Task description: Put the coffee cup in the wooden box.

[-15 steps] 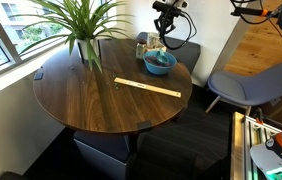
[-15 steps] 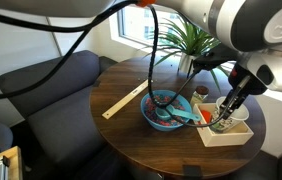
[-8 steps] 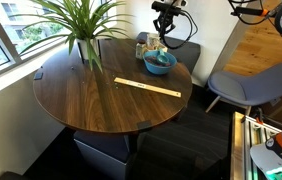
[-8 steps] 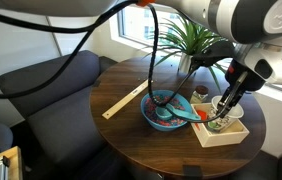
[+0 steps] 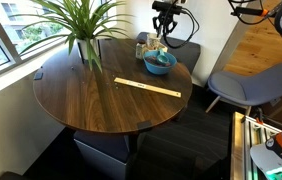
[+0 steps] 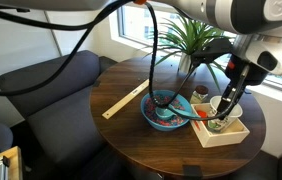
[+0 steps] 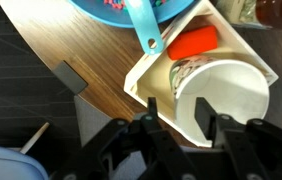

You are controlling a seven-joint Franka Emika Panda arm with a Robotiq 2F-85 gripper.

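The cream-white coffee cup (image 7: 229, 92) stands upright inside the light wooden box (image 7: 243, 46), its open mouth facing the wrist camera. It also shows in an exterior view (image 6: 222, 104). The box (image 6: 226, 135) sits at the table edge beside the blue bowl (image 6: 166, 112). My gripper (image 7: 178, 118) hovers just above the cup with its fingers apart: one finger is over the cup's mouth, the other outside its rim. In both exterior views the gripper (image 6: 222, 112) (image 5: 162, 38) hangs over the box. It is open and holds nothing.
An orange-red object (image 7: 193, 42) lies in the box beside the cup. A blue utensil (image 7: 144, 30) sticks out of the bowl (image 5: 159, 62). A long pale wooden strip (image 5: 147, 87) lies mid-table. A potted plant (image 5: 81, 25) stands at the table's far side, and chairs surround the table.
My gripper has opened above the box. The cup stays standing in the box.
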